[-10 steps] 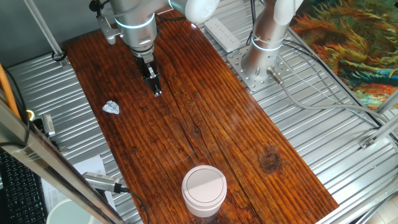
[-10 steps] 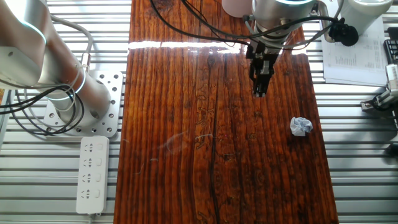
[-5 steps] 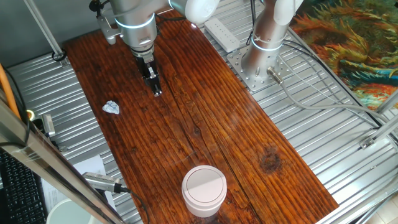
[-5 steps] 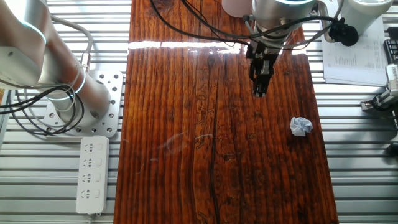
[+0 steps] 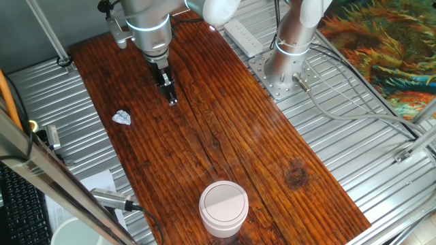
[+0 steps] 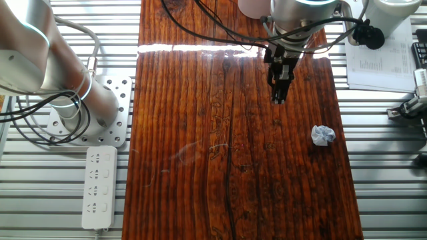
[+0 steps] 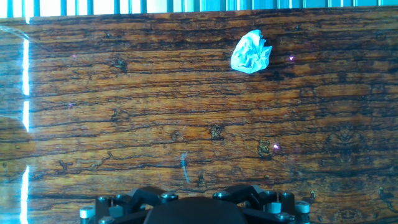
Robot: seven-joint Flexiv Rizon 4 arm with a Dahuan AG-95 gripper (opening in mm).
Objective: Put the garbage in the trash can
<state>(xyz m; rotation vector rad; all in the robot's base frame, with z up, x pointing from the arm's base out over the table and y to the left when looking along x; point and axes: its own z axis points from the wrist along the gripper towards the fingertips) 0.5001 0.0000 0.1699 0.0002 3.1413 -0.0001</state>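
The fingers (image 5: pixel 172 99) hang over the wooden bench (image 5: pixel 225 143) with nothing between them, and they look pressed together or nearly so, though neither fixed view is sharp enough to settle it and the hand view shows only the dark base of the hand, not the tips. The garbage (image 5: pixel 122 118) lies apart from the fingers, off to one side of them on the bare wood; in the hand view the garbage (image 7: pixel 251 51) sits well ahead and to the right of where the fingers point. The trash can (image 5: pixel 223 207) stands far from both, near the opposite end of the bench, lid flat in its ring. The likely failure is a miss: the wad is small and light, so fingers coming down off-centre or too narrow could nudge it away or pinch only a loose fold that slips on the lift. Pressing too low would scrape the wood. The other fixed view cuts the trash can out altogether, and the wad's underside and height are hard to judge.
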